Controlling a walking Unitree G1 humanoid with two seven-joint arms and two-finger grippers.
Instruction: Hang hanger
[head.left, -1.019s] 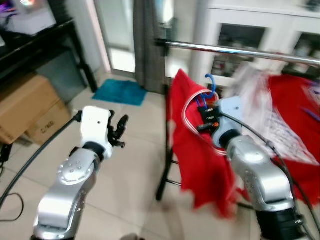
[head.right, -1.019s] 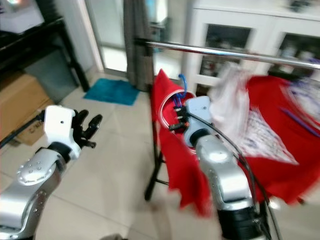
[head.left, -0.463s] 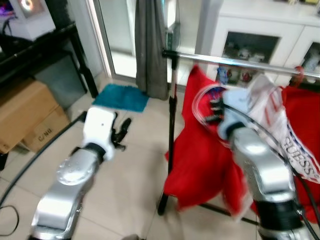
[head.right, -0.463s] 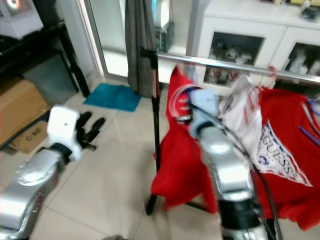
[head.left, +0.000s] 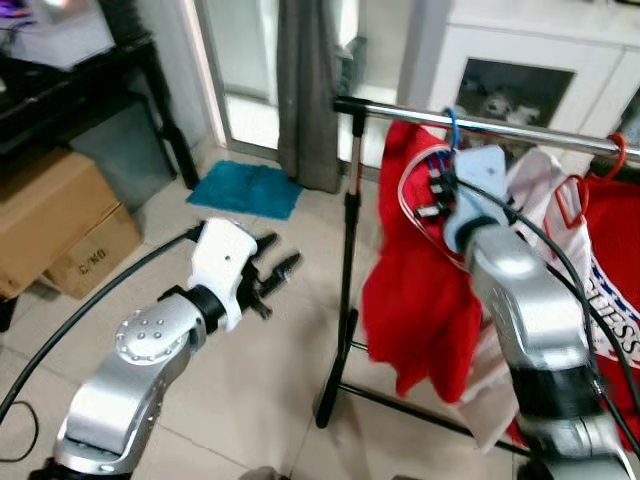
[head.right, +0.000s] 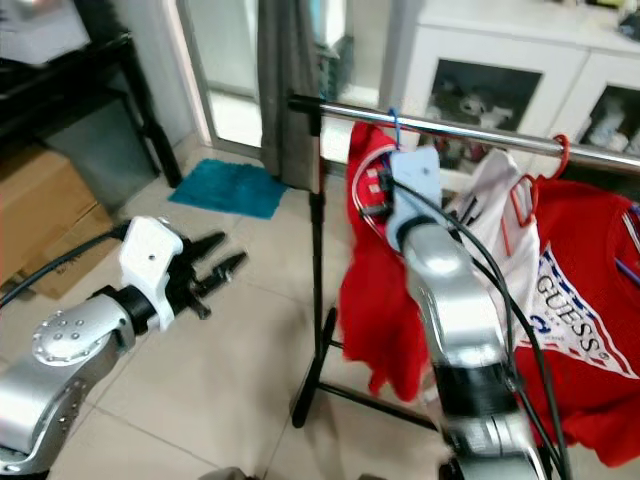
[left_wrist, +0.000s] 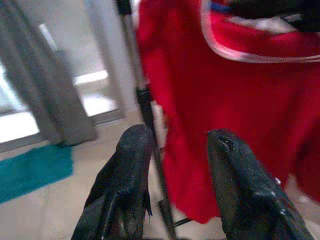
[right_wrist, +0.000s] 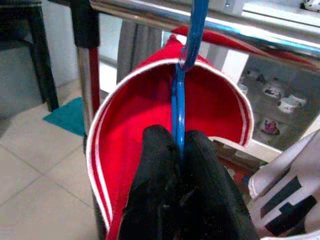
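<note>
Now the right gripper (right_wrist: 180, 150), clenched on the blue hanger (right_wrist: 183, 95) with the red shirt (head.left: 425, 290), has lifted its hook up to the silver rail (head.right: 470, 130) at twelve o'clock, so next it should let go, while the left gripper (left_wrist: 177, 165) waits spread apart.

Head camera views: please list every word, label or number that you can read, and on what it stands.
"GUESS": printed across the white front panel of the red T-shirt hanging at the far right of the silver metal clothes rail.
Dark print on the side of the brown cardboard box beside the black table: "C/NO".
No other readable text.
</note>
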